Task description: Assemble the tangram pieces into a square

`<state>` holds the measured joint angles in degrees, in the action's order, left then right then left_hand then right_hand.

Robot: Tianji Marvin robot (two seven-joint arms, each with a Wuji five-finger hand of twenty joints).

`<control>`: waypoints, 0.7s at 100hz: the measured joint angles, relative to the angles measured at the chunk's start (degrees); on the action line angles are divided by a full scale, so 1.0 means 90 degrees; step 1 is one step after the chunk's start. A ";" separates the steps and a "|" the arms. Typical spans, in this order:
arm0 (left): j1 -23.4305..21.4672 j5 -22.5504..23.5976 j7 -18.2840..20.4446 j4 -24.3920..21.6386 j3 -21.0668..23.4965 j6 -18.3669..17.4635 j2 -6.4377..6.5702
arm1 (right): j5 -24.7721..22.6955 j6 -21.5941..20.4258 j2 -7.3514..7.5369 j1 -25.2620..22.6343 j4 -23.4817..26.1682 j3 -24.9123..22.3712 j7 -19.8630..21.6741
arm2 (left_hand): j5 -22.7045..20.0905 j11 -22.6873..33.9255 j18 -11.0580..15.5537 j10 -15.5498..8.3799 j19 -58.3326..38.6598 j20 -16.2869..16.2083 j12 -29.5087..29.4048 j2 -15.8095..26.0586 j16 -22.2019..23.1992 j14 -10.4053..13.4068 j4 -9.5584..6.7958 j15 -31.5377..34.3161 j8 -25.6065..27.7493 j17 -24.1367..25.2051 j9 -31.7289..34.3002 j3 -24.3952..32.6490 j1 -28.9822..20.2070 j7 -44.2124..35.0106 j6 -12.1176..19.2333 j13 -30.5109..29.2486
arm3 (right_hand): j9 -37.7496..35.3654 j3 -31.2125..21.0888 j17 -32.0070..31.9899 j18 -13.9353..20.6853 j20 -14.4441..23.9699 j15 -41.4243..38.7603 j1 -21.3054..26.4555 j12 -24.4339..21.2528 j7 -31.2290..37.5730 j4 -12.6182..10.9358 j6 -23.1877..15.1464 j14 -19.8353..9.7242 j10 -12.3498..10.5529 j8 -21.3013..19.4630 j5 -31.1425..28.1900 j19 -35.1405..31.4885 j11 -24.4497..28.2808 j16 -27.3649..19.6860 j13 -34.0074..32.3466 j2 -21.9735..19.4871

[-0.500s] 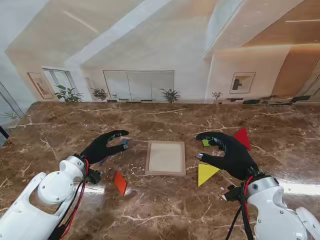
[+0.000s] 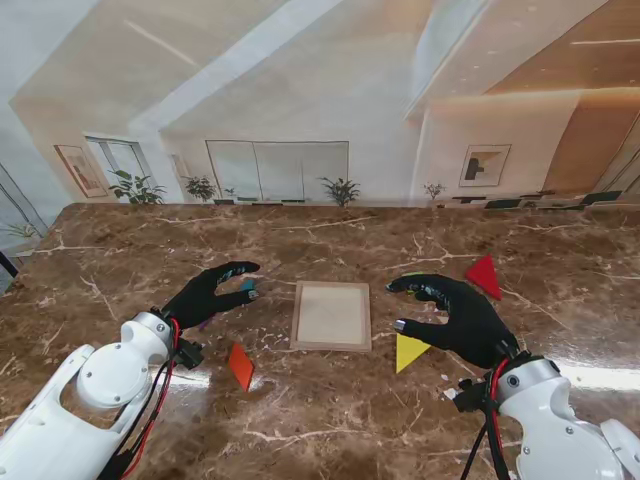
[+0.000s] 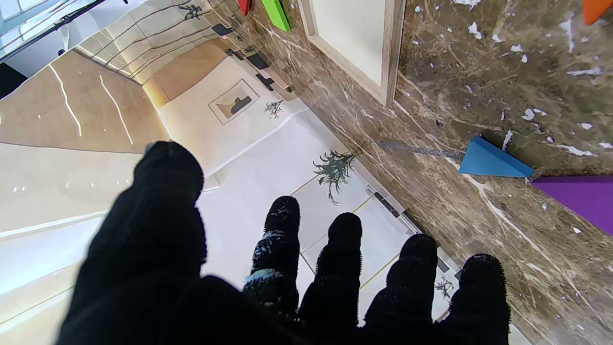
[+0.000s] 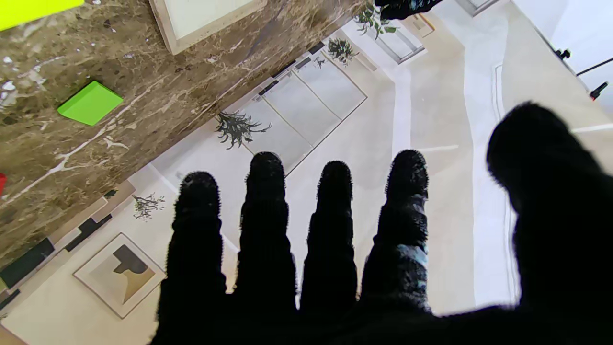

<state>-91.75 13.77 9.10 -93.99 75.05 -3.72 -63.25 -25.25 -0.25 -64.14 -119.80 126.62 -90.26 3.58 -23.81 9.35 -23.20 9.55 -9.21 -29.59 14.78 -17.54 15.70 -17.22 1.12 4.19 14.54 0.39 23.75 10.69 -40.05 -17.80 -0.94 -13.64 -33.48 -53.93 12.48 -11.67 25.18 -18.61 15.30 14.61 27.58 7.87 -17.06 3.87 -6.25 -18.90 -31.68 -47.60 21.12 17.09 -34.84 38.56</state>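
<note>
On the marble table (image 2: 120,260) lay the wooden tray (image 2: 331,316) at the centre, still unfilled, with the tangram pieces scattered flat around it. To the right: yellow triangle (image 2: 410,351) just beside the tray, green piece (image 4: 89,102) under the right hand (image 2: 455,318), red triangle (image 2: 484,276) farther off. To the left: orange piece (image 2: 240,365) nearer to me, blue triangle (image 3: 493,160) touching the purple piece (image 3: 579,199) beneath the left hand (image 2: 208,293). Both hands held nothing, fingers spread apart and hovering. Judged as thin, stiff, light and probably smooth; likely to slide on polished stone. Best pinched at two opposite edges, or pushed flat toward the tray rim.
</note>
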 measured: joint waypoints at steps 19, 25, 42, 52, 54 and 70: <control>0.0093 0.0107 0.0079 -0.0080 -0.0085 0.0233 0.0014 | -0.0066 -0.0532 0.0091 0.0000 -0.0147 -0.0338 0.0497 | 0.0000 0.0000 0.0000 -0.0002 0.0000 0.0000 0.0000 0.0000 0.0000 0.0000 0.0000 0.0000 0.0000 0.0000 0.0000 -0.0020 0.0000 0.0001 0.0000 0.0000 | 0.0000 -0.0200 0.0233 0.0000 0.0323 -0.0689 0.0003 -0.0001 0.0015 -0.0001 0.0000 0.0022 0.0002 0.0000 0.0000 -0.0522 0.0000 0.0351 -0.0355 0.0358; 0.0125 0.0144 0.0102 -0.0116 -0.0120 0.0265 0.0022 | -0.0067 -0.0667 0.0123 -0.0005 -0.0238 -0.0409 0.0539 | 0.0000 0.0000 0.0000 -0.0002 0.0000 0.0000 0.0000 0.0000 0.0000 0.0000 0.0000 0.0000 0.0000 0.0000 0.0000 -0.0032 0.0000 0.0001 0.0000 0.0000 | 0.0000 -0.0250 0.0291 0.0000 0.0450 -0.0938 0.0002 -0.0001 0.0018 -0.0001 0.0000 0.0038 0.0013 0.0000 -0.0001 -0.0728 0.0023 0.0471 -0.0355 0.0531; 0.0158 0.0187 0.0168 -0.0203 -0.0196 0.0391 0.0035 | -0.0126 -0.0881 0.0174 -0.0051 -0.0489 -0.0643 0.0781 | 0.0000 0.0000 0.0001 -0.0003 0.0000 0.0000 0.0000 0.0000 0.0000 0.0000 0.0000 0.0000 0.0000 0.0000 0.0000 -0.0033 0.0000 0.0002 0.0000 0.0000 | 0.0000 -0.0371 0.0411 0.0001 0.0759 -0.1564 0.0004 -0.0002 0.0091 0.0087 0.0000 0.0092 0.0032 0.0000 -0.0002 -0.1213 0.0088 0.0746 -0.0513 0.0675; 0.0160 0.0200 0.0238 -0.0240 -0.0240 0.0454 0.0050 | -0.0148 -0.0973 0.0218 -0.0052 -0.0641 -0.0730 0.1003 | 0.0000 0.0000 0.0001 -0.0003 0.0000 0.0000 0.0000 0.0007 0.0000 0.0000 0.0000 0.0000 0.0000 0.0000 0.0000 -0.0034 0.0000 0.0002 0.0000 0.0000 | 0.0000 -0.0389 0.0455 0.0001 0.0927 -0.1952 0.0004 -0.0002 0.0094 0.0097 0.0000 0.0094 0.0084 0.0000 -0.0005 -0.1443 0.0135 0.0877 -0.0602 0.0748; 0.0160 0.0204 0.0250 -0.0244 -0.0248 0.0460 0.0052 | -0.0161 -0.0996 0.0227 -0.0049 -0.0672 -0.0744 0.1041 | 0.0000 0.0000 0.0001 -0.0003 0.0000 0.0000 0.0000 0.0007 0.0000 0.0000 0.0000 0.0000 0.0000 0.0000 0.0000 -0.0035 0.0000 0.0002 0.0000 0.0000 | 0.0000 -0.0394 0.0483 0.0001 0.0963 -0.2037 0.0004 -0.0001 0.0094 0.0098 0.0000 0.0095 0.0088 0.0000 -0.0005 -0.1480 0.0149 0.0893 -0.0602 0.0744; 0.0160 0.0213 0.0365 -0.0283 -0.0291 0.0563 0.0067 | -0.0318 -0.1144 0.0293 0.0051 -0.0951 -0.0774 0.1192 | 0.0000 0.0000 0.0001 -0.0004 0.0000 0.0000 0.0000 0.0007 0.0000 0.0000 0.0000 0.0000 0.0000 0.0000 0.0000 -0.0046 0.0000 0.0002 0.0000 0.0000 | -0.0060 -0.0540 0.0585 0.0001 0.1272 -0.2806 0.0074 0.0028 0.0151 0.0156 -0.0056 0.0099 0.0103 0.0000 -0.0005 -0.1901 0.0232 0.1206 -0.0673 0.0946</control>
<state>-90.31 15.68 12.39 -96.54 72.43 1.35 -62.65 -28.11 -10.54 -61.51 -119.34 118.06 -97.22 14.31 -23.81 9.36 -23.19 9.52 -9.22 -29.59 14.78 -17.47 15.70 -17.22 1.12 4.19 14.54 0.39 23.75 10.27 -40.05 -17.78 -0.94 -13.64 -34.02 -58.80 17.75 -11.67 36.62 -43.86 15.97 14.86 28.94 9.28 -17.56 4.77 -5.32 -18.90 -31.73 -64.71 23.21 27.94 -40.90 47.07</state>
